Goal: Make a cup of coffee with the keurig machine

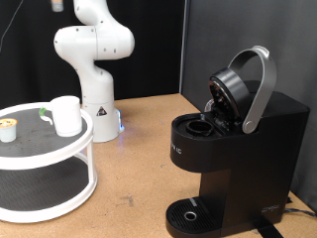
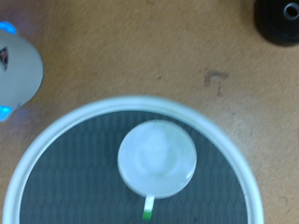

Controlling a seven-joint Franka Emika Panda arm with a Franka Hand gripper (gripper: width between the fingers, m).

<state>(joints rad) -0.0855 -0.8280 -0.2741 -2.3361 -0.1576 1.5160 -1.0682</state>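
The white mug [image 1: 66, 115] stands upright on the top tier of a round white stand [image 1: 87, 134] at the exterior view's left. In the wrist view I look straight down on the mug [image 2: 157, 161], with its handle [image 2: 148, 203] at the picture's edge. The black keurig machine [image 1: 243, 149] stands at the exterior view's right. Its silver-grey lid handle [image 1: 260, 89] is raised, the pod chamber [image 1: 198, 127] is open, and the round drip tray [image 1: 188, 213] is bare. The tip of my gripper shows at the exterior view's top edge, left of the arm; the arm runs out of the exterior view's top.
A small white pod with a tan top [image 1: 8, 128] sits on the stand's top tier beside the mug. The arm's white base [image 1: 97, 109] stands behind the stand, on a brown wooden table [image 1: 139, 169]. The stand has a lower tier [image 1: 40, 183].
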